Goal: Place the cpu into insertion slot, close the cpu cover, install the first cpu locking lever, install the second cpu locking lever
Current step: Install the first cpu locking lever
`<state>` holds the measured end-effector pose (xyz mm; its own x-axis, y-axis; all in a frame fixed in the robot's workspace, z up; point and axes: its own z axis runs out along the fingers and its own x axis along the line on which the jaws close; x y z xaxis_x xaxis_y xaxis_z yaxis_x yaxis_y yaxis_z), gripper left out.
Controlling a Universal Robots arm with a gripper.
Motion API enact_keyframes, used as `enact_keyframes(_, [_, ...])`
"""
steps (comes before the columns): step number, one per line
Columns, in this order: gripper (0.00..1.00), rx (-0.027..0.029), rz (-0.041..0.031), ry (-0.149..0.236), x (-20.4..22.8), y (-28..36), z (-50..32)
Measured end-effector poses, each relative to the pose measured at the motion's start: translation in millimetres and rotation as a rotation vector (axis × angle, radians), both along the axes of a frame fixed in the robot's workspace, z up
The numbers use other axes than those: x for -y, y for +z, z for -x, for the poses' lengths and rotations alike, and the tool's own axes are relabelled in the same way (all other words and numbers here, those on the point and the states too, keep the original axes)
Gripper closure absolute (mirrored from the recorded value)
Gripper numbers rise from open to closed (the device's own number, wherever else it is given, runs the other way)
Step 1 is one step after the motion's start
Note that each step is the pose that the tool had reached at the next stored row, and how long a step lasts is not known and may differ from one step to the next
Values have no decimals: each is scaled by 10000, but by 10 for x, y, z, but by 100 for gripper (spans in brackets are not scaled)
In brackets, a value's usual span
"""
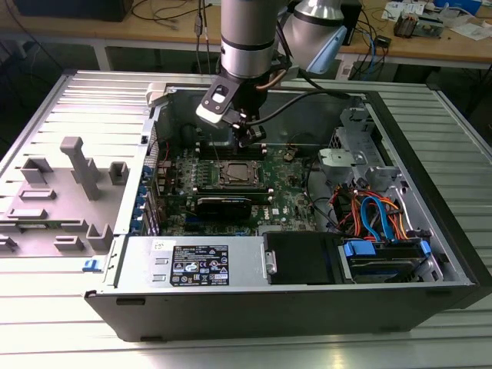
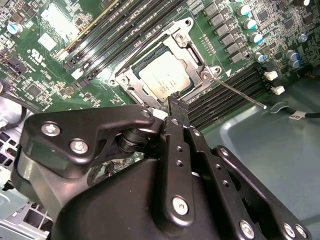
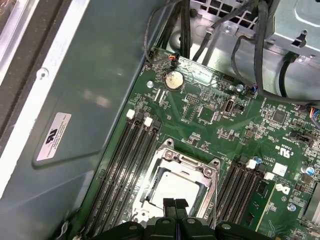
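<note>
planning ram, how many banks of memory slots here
2. One bank of long black memory slots lies along one side of the silver-framed square socket, the other bank along the opposite side.

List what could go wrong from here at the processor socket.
1. The gripper, jaws shut, sits right at the edge of the cpu cover. A slightly off push could land on the cpu instead of the frame.
2. A locking lever sticks out over the memory slots. The shut jaws might slip off so thin a rod and scrape those slots.
</note>
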<state>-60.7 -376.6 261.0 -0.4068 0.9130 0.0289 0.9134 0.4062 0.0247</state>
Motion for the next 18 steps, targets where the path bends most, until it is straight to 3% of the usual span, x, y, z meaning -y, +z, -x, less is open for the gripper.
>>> enact_keyframes(16, [89, 0, -1, 104, 0, 0, 0])
enact_keyframes(18, [89, 0, -1, 349, 1, 0, 2])
